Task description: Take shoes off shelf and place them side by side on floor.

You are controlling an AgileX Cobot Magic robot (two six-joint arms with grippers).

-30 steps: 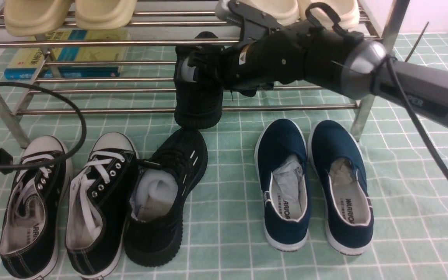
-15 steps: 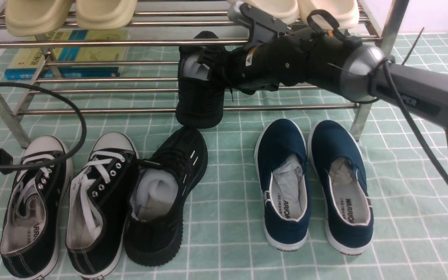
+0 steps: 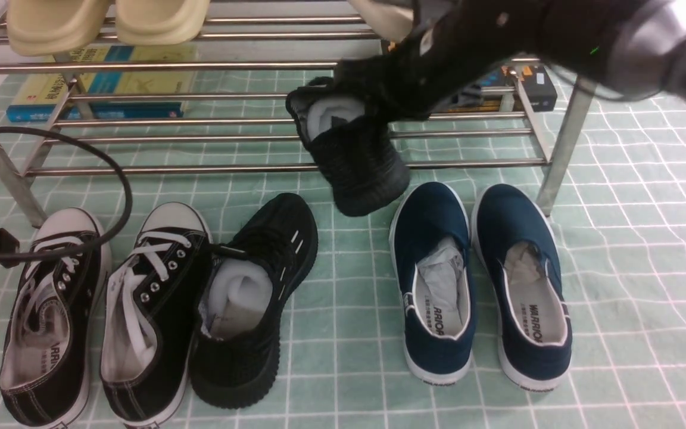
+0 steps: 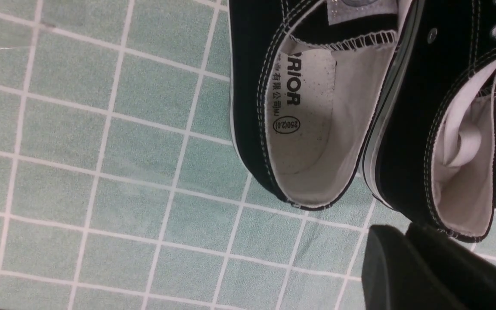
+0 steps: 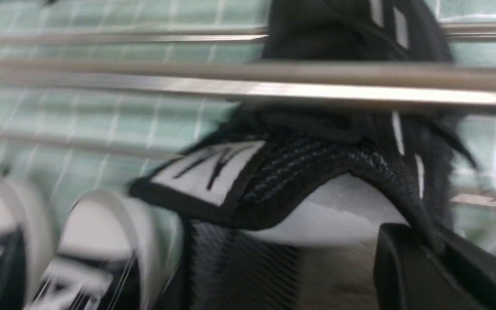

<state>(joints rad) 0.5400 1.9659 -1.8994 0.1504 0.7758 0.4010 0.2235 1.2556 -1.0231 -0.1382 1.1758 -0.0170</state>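
One black mesh shoe (image 3: pixel 361 161) hangs tilted in front of the shelf (image 3: pixel 200 168), toe up and heel down near the left navy slip-on. My right gripper (image 3: pixel 387 98) is shut on its collar. The right wrist view shows the collar (image 5: pixel 317 172) pinched between the fingers (image 5: pixel 396 267), with white stuffing inside. The other black mesh shoe (image 3: pixel 259 280) lies on the green grid floor (image 3: pixel 646 268), angled beside the canvas pair. My left gripper (image 4: pixel 407 234) hovers low over the canvas sneakers' heels, shut with nothing in it.
Black canvas sneakers (image 3: pixel 51 316) with white toe caps sit at the front left. Navy slip-ons (image 3: pixel 438 280) lie at the centre right. Cream slippers (image 3: pixel 105 21) are on the top tier, with books (image 3: pixel 99 83) and a dark box (image 3: pixel 527 80) below. A black cable (image 3: pixel 122 196) loops at the left.
My right arm has swung up and to the right. It has pulled the gripped black shoe off the lower tier, and the shoe's heel now tilts right. The left arm has not moved.
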